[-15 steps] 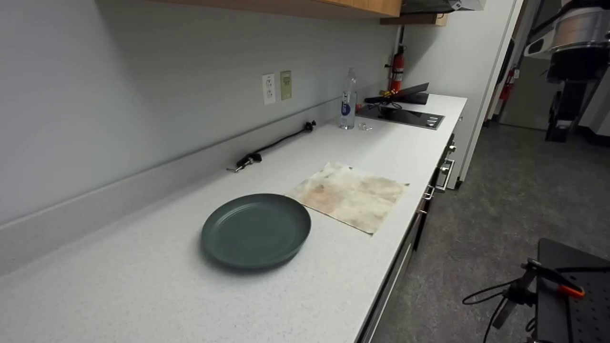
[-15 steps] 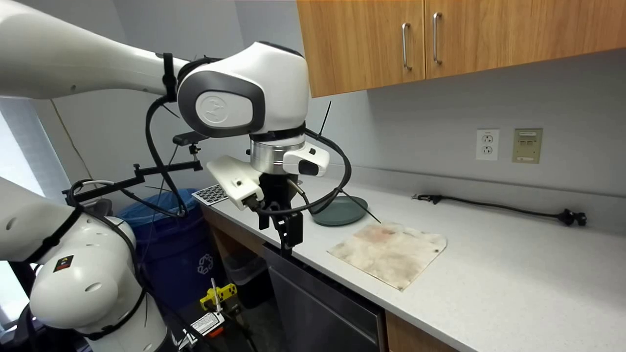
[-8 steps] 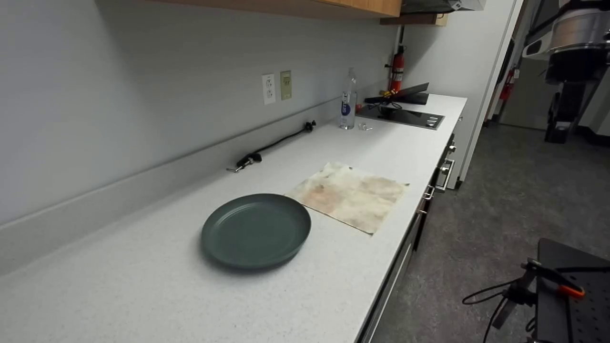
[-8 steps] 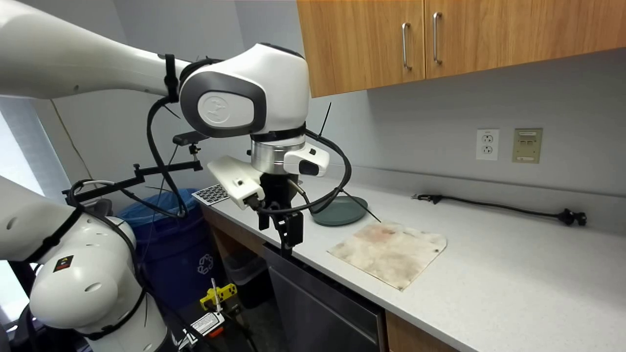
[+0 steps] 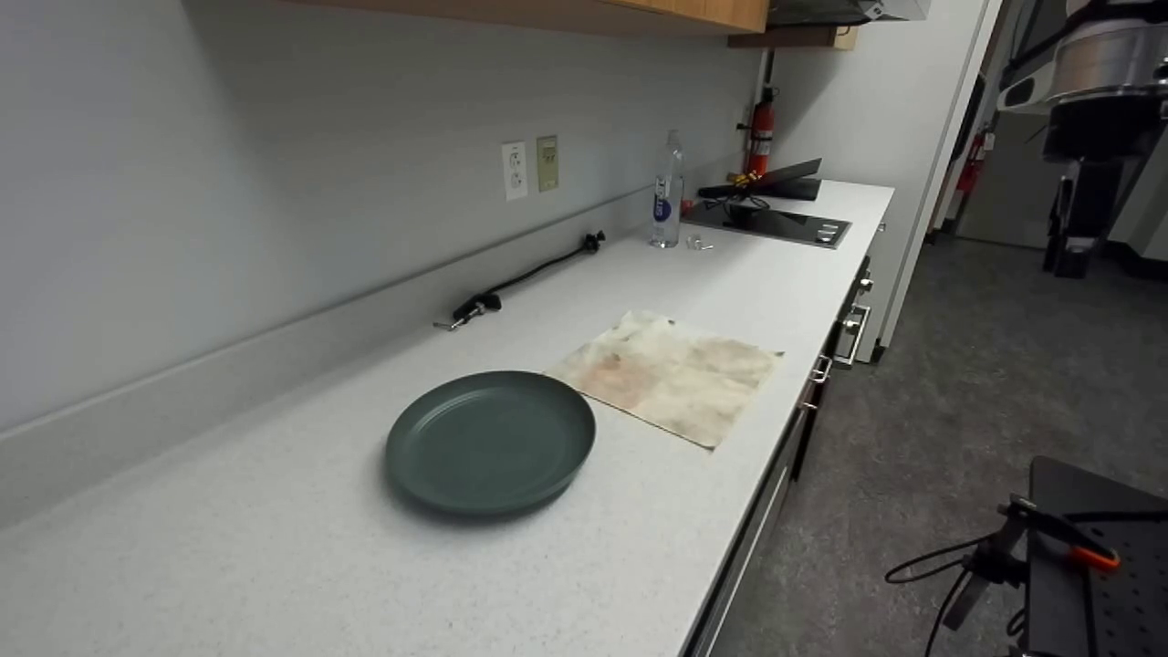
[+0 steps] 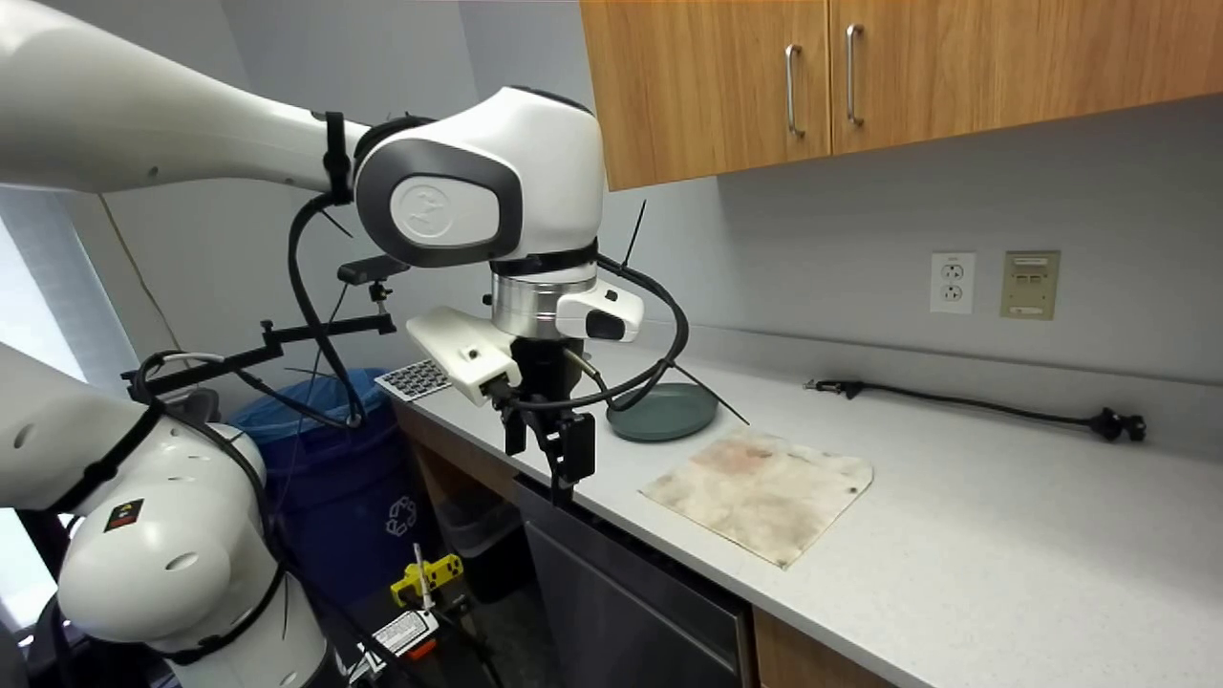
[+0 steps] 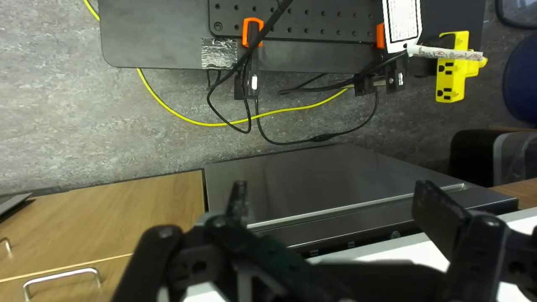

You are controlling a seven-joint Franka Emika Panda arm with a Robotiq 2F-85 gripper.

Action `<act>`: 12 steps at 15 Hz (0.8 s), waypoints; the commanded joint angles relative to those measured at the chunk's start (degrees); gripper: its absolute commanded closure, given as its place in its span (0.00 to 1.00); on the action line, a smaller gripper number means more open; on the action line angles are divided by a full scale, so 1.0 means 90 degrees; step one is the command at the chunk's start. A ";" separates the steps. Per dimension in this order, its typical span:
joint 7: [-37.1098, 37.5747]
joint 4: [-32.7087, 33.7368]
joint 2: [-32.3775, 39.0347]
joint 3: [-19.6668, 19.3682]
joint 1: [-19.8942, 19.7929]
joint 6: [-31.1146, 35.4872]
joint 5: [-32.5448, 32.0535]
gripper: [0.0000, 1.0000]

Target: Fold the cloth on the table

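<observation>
A cream cloth with brown and pinkish stains lies flat and spread out on the white counter, in both exterior views (image 5: 675, 376) (image 6: 764, 492). It is out of view in the wrist view. My black gripper (image 6: 554, 454) hangs pointing down beside the counter's front edge, to the left of the cloth and apart from it. At the right of an exterior view the gripper (image 5: 1068, 255) shows only in part. In the wrist view the two fingers of the gripper (image 7: 335, 201) stand wide apart with nothing between them.
A dark green plate (image 5: 491, 443) lies close to a cloth corner. A black cable-like arm with clamp (image 5: 529, 278) lies along the wall. A bottle (image 5: 667, 192) and a cooktop (image 5: 766, 224) are farther along. Wooden cabinets (image 6: 860, 76) hang above. A dishwasher (image 7: 319, 188) is below the counter.
The arm and gripper have hardly moved. The cloth and plate have not moved.
</observation>
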 commanded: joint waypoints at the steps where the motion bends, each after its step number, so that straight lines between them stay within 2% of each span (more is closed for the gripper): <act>1: -0.0063 0.0014 0.0030 0.0112 -0.0127 -0.0015 0.0063 0.00; 4: -0.0061 -0.0033 0.0013 0.0163 -0.0097 0.0097 0.0033 0.00; 9: -0.0075 -0.0125 0.0057 0.0577 0.0169 0.0542 0.0056 0.00; 12: -0.0067 -0.0266 0.0203 0.0861 0.0374 0.1161 0.0059 0.00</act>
